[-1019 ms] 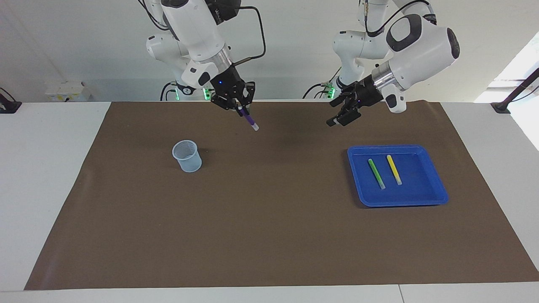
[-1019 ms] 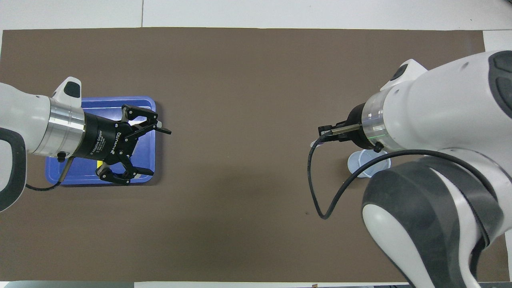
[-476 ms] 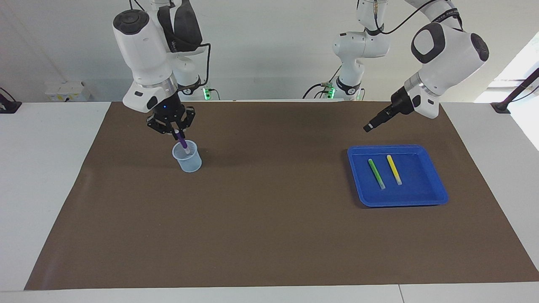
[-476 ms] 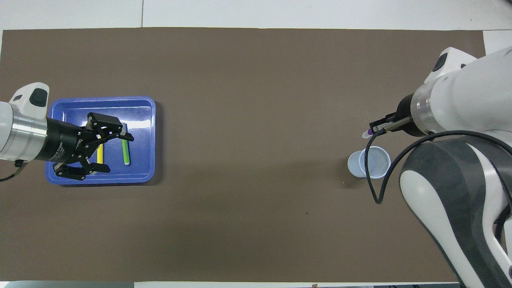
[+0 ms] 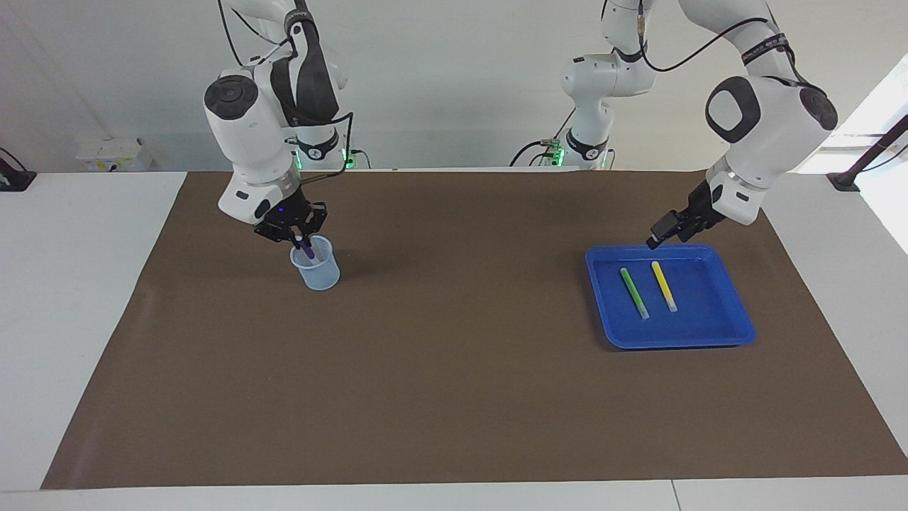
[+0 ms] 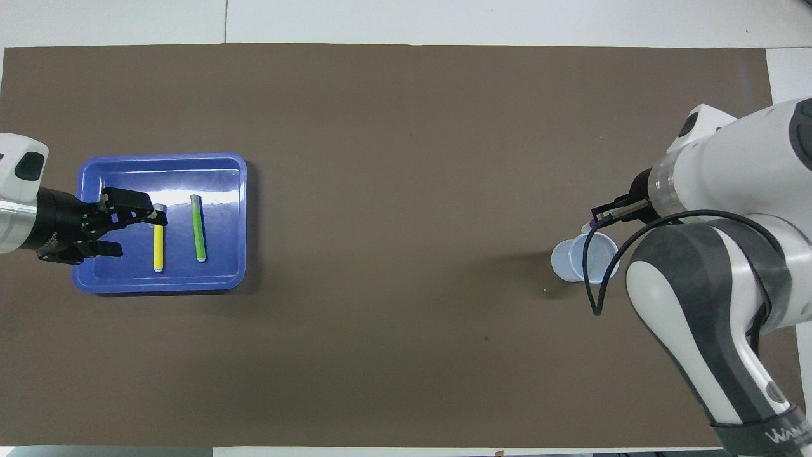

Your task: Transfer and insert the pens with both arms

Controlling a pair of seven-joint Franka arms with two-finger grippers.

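My right gripper (image 5: 297, 237) is shut on the purple pen (image 5: 307, 249) and holds it tilted, with its lower end just outside the rim of a clear plastic cup (image 5: 316, 265). In the overhead view my right wrist hides most of that gripper, and only the pen's tip (image 6: 590, 224) shows beside the cup (image 6: 580, 260). The green pen (image 5: 633, 292) and the yellow pen (image 5: 664, 286) lie side by side in a blue tray (image 5: 674, 342). My left gripper (image 6: 143, 236) is open and empty, over the tray's edge near the yellow pen (image 6: 158, 240). It also shows in the facing view (image 5: 661, 234).
A brown mat (image 5: 454, 397) covers the white table. The cup stands toward the right arm's end and the tray (image 6: 158, 285) toward the left arm's end. A black cable (image 6: 593, 285) hangs from my right wrist over the cup.
My right gripper carried the purple pen from mid-table to the cup and lowered its end close to the rim. My left gripper swung out to the tray's edge and came lower.
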